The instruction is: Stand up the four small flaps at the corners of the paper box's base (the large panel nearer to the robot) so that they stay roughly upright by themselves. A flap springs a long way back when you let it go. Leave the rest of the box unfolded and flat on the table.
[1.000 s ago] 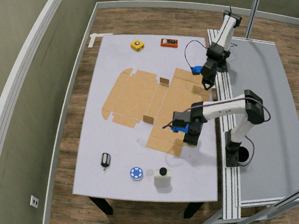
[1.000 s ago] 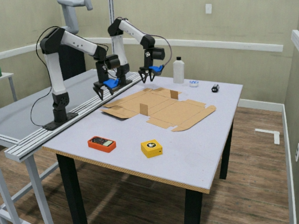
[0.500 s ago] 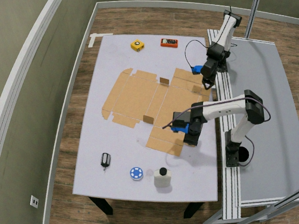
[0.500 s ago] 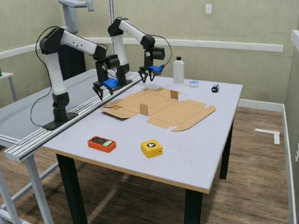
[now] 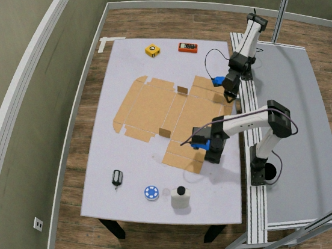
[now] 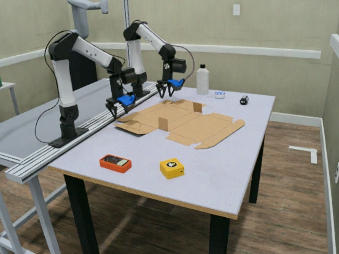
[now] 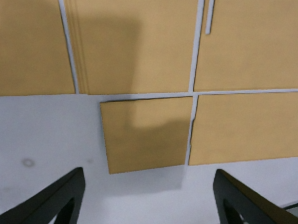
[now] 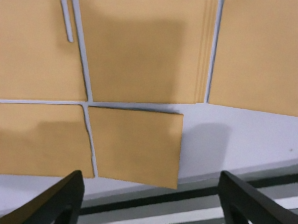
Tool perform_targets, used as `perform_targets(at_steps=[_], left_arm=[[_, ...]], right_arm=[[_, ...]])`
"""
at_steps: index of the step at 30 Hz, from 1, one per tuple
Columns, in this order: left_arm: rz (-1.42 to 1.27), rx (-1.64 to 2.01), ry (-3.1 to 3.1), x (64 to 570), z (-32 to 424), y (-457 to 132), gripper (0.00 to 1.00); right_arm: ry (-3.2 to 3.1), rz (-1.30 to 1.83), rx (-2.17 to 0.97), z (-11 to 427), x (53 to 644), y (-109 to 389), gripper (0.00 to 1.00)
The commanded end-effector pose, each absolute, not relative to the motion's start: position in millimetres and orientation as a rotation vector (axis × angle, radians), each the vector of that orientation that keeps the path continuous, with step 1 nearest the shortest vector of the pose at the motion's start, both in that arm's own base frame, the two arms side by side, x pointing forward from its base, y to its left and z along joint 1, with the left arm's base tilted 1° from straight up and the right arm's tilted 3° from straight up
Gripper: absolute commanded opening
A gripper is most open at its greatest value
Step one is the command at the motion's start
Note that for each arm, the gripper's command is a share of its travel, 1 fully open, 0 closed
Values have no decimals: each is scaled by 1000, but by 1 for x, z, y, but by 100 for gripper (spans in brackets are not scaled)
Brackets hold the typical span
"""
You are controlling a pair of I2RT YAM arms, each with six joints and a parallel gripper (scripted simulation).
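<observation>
On the table [image 5: 135, 198] [image 6: 199, 187], the paper box's base [image 5: 196, 112] [image 6: 153, 113] [image 7: 135, 45] [image 8: 135, 50] has both far flaps [image 5: 182, 89] [image 6: 163, 124] upright, so the empty, open left gripper [image 6: 166, 96] [image 7: 149, 172] and right gripper [image 5: 230, 99] [image 6: 120, 116] [image 8: 151, 179] should next descend and fold its low near flaps [image 7: 145, 137] [image 8: 135, 145] well past upright.
</observation>
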State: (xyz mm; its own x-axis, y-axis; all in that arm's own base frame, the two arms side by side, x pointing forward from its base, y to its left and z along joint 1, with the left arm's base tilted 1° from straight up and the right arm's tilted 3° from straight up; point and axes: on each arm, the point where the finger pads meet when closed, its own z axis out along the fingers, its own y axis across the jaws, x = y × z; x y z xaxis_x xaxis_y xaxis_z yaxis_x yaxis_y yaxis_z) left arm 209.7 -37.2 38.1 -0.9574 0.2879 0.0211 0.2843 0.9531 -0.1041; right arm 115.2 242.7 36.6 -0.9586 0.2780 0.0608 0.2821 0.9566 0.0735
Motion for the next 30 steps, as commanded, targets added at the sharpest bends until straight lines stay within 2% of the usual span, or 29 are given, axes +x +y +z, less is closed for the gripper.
perform_targets(at_steps=[1,5,6,8,13,30], left_arm=[[151,-446,-3103,218,27,-41,76],[151,-442,-3104,218,23,-41,76],[151,-446,-3102,218,20,-42,76],[151,-443,-3102,217,17,-42,76],[151,-449,-3133,224,21,-43,76],[156,-452,-3122,222,20,-43,76]], right_arm=[[-3080,-191,-458,29,124,255,76],[-3092,-274,-463,39,129,264,76],[-3080,-194,-461,23,124,257,76],[-3079,-190,-457,18,124,258,76],[-3091,-271,-459,30,129,266,76],[-3082,-112,-454,26,127,262,76]])
